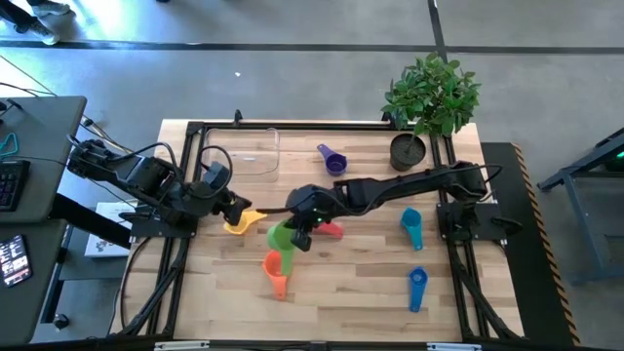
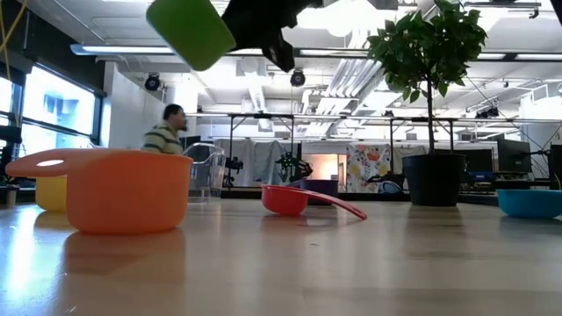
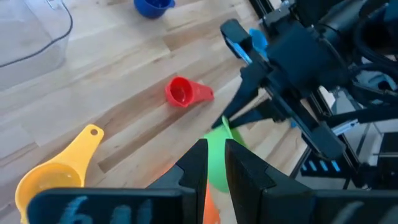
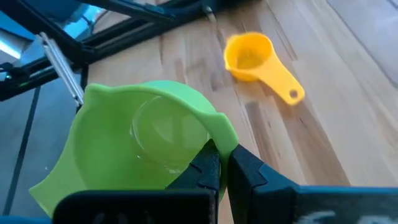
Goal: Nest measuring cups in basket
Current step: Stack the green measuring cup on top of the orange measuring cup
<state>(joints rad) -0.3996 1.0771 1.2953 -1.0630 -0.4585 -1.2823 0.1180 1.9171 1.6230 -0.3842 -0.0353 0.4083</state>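
Above the orange cup (image 1: 277, 267), right claw (image 1: 298, 237) gripping green cup (image 1: 281, 235), left claw (image 1: 237, 209) narrow.

Right arm: you have it reaching from the table's right edge across to the middle, links stretched low over the wood.
Right gripper (image 1: 298, 237): lifted clear of the table top, its two dark fingers (image 4: 208, 167) pinched together on the rim of the green plastic measuring cup (image 4: 140, 146), which hangs tilted in the air.
Left arm: it comes in from the left edge, elbow bent, wrist pointing toward the centre.
Left gripper (image 1: 237, 209): your fingers (image 3: 198, 163) stand nearly together with a thin gap, holding nothing, near the right gripper.
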